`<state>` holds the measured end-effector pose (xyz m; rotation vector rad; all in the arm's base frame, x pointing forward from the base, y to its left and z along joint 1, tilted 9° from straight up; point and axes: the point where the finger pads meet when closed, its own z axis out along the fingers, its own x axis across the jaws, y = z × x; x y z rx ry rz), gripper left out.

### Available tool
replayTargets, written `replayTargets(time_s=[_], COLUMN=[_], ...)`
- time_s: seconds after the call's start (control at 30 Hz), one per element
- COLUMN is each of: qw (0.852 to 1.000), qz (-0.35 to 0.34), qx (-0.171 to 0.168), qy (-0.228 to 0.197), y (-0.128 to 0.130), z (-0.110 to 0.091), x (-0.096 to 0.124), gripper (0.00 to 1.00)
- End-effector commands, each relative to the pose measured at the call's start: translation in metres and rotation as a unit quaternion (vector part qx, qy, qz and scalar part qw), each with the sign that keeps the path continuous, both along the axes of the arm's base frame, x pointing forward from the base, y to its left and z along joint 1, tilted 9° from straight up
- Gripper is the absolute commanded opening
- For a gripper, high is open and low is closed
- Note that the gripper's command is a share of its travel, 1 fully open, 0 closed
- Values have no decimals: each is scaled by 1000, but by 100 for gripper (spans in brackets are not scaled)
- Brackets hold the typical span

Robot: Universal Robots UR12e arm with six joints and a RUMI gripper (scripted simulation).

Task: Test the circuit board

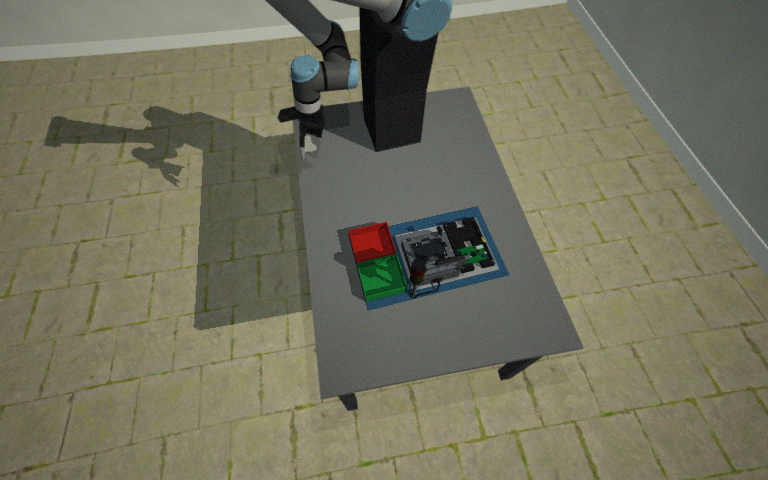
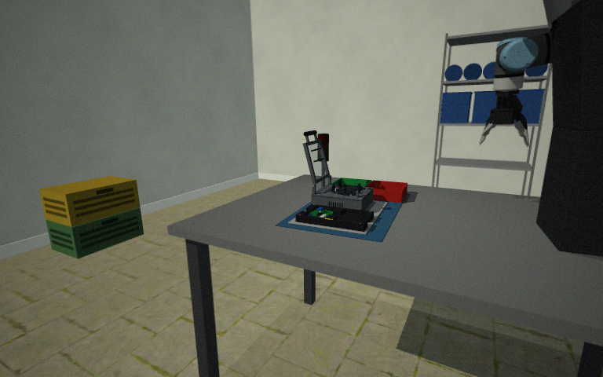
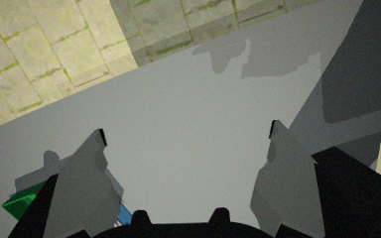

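Observation:
My gripper [image 1: 308,156] [image 2: 504,143] [image 3: 187,125] is open and empty, high above the table's edge near the robot's pedestal, far from the board. The green circuit board [image 1: 468,254] [image 2: 327,214] with a white connector lies in the black tray [image 1: 461,230] [image 2: 342,222]. The grey tester [image 1: 408,243] [image 2: 320,199] stands beside the tray with its lid [image 1: 451,261] [image 2: 309,162] upright and open. The signal light [image 1: 417,270] [image 2: 326,146] shows no clear lit color. The red bin [image 1: 370,240] [image 2: 391,192] and green bin [image 1: 385,277] [image 2: 351,181] stand beyond the tester. Pins and lone post are too small to tell.
A blue mat [image 1: 492,237] [image 2: 382,233] lies under the tray and tester. The black pedestal [image 1: 396,84] [image 2: 573,177] rises at the table's robot end. A shelf rack [image 2: 482,164] and stacked crates [image 2: 104,204] [image 2: 106,231] stand off the table.

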<state>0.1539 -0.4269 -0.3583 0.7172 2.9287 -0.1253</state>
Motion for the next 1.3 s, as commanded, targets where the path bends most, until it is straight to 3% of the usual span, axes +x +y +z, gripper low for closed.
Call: replayTargets(time_s=[0.0,0.17,0.37,0.57,0.63,0.9,1.03,1.1,1.2,1.27], qw=[999,997,990,975,975,942,929,915,915,899], qz=[44,72,141,223,223,334,368,402,402,437], qx=[2,2,3,3,3,3,2,2,2,1], qy=[5,7,13,20,20,29,32,34,34,37], y=[-11,-17,-27,-33,-33,-25,-19,-10,-10,2], z=[5,10,25,49,49,92,107,125,125,144], x=[23,39,80,136,136,218,245,272,272,300], gripper=[100,100,100,100,100,100,100,100,100,100])
